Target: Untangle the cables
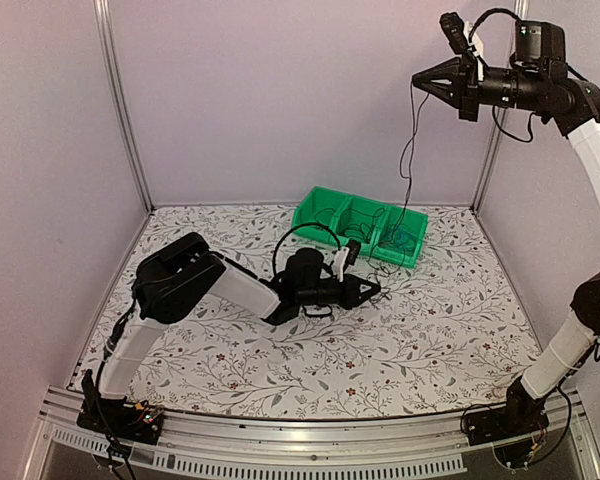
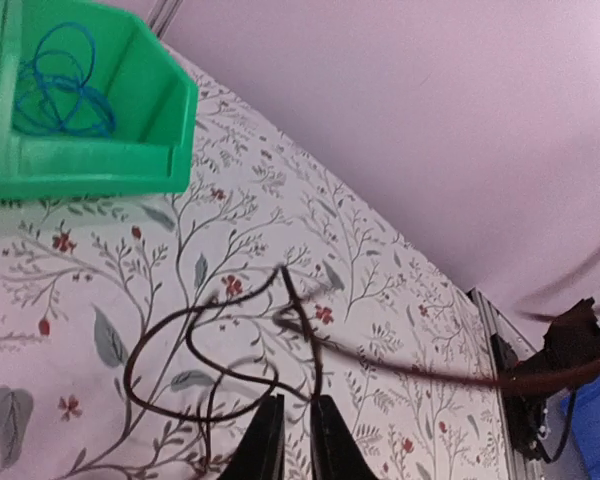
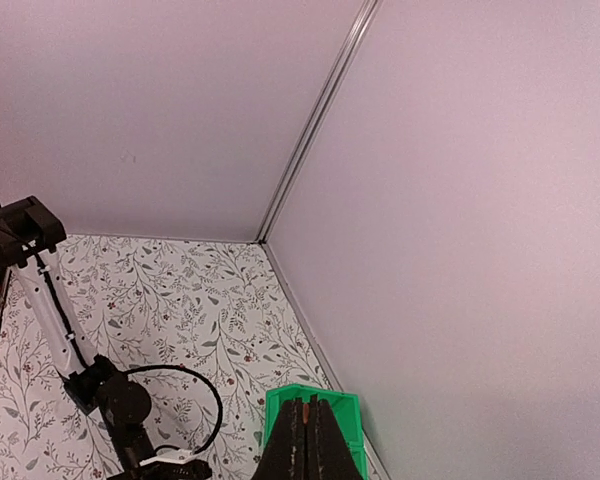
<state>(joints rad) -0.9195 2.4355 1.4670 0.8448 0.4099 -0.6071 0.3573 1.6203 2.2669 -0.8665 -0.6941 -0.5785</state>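
Note:
My left gripper lies low on the table, its jaws almost together on a strand of the dark brown cable. That cable curls in loops on the cloth just ahead. My right gripper is raised high at the back right, shut on a thin dark cable. The cable hangs straight down into the right end of the green bin. A blue-teal cable lies coiled in one compartment of the bin.
The green bin stands at the back middle of the flowered table cloth. Pink walls close the left, back and right. A metal rail runs along the near edge. A thick black hose loops off the left arm.

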